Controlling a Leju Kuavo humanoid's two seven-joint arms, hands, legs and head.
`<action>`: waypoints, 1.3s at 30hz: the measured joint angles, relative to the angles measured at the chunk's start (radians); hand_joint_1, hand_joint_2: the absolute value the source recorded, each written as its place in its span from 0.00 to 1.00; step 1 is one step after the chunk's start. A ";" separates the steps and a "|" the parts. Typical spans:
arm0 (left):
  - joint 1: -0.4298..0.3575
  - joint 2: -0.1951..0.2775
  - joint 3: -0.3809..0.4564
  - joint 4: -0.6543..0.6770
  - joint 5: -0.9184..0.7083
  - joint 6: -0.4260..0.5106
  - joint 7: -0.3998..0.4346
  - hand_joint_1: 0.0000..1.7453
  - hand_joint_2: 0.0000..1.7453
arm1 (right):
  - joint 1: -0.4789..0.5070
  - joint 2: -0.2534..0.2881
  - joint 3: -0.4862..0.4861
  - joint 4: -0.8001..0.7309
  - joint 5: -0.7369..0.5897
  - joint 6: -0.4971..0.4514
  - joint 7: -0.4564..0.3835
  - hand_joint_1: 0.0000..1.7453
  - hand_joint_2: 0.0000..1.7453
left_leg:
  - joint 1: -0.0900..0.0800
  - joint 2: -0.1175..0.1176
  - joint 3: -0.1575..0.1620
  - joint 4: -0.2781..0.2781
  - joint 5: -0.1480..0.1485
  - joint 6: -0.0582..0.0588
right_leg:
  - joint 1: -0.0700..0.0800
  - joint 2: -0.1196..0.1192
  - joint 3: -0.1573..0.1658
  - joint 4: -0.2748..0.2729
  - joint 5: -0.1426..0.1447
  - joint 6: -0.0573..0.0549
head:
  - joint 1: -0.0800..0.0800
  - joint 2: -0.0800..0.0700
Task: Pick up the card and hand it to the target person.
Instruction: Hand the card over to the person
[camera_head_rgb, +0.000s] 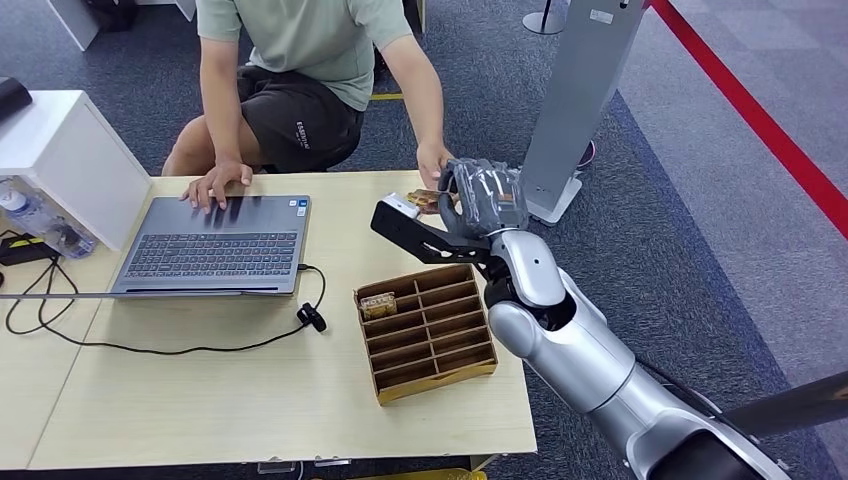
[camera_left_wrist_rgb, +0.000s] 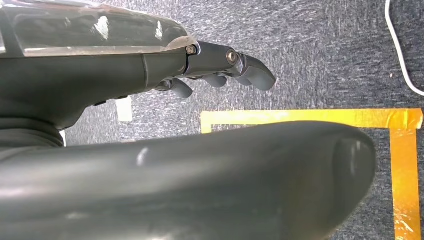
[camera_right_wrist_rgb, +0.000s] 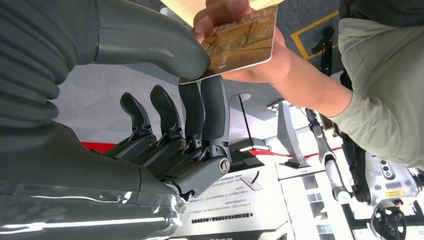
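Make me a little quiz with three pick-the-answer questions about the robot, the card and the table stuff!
1. Where is the card?
A. Lying on the laptop
B. Between the right robot hand and the person's hand, above the table near its far edge
C. On the floor

2. What colour is the person's shirt?
A. Pale green
B. Bright red
C. Black

3. What is the right robot hand doing?
A. Hanging with nothing in it
B. Pressing laptop keys
C. Pinching the card between thumb and fingers

Answers:
1. B: the right wrist view shows the card with the thumb on one end and the person's fingers on the other.
2. A: the shirt is pale green in the head view.
3. C: thumb and fingers meet on the card's edge.
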 joint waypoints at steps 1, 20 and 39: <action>0.000 0.000 0.000 0.000 0.002 0.000 0.001 0.00 0.00 | -0.006 0.005 0.000 0.017 0.003 -0.010 -0.006 0.80 1.00 | 0.000 0.000 0.000 0.000 0.000 0.000 | 0.000 0.000 0.000 0.000 0.000 0.000 | 0.000 0.000; 0.000 0.002 0.000 0.000 0.016 0.008 0.007 0.00 0.00 | -0.050 0.090 0.000 0.242 0.015 -0.084 -0.057 0.00 1.00 | 0.000 0.000 0.000 0.000 0.000 0.000 | 0.000 0.000 0.000 0.000 0.000 0.000 | 0.000 0.000; 0.000 0.006 -0.010 0.000 0.022 0.018 0.023 0.00 0.00 | 0.042 0.123 -0.012 0.223 -0.433 -0.029 -0.237 0.00 1.00 | 0.000 0.000 0.000 0.000 0.000 0.000 | 0.000 0.000 0.000 0.000 0.000 0.000 | 0.000 0.000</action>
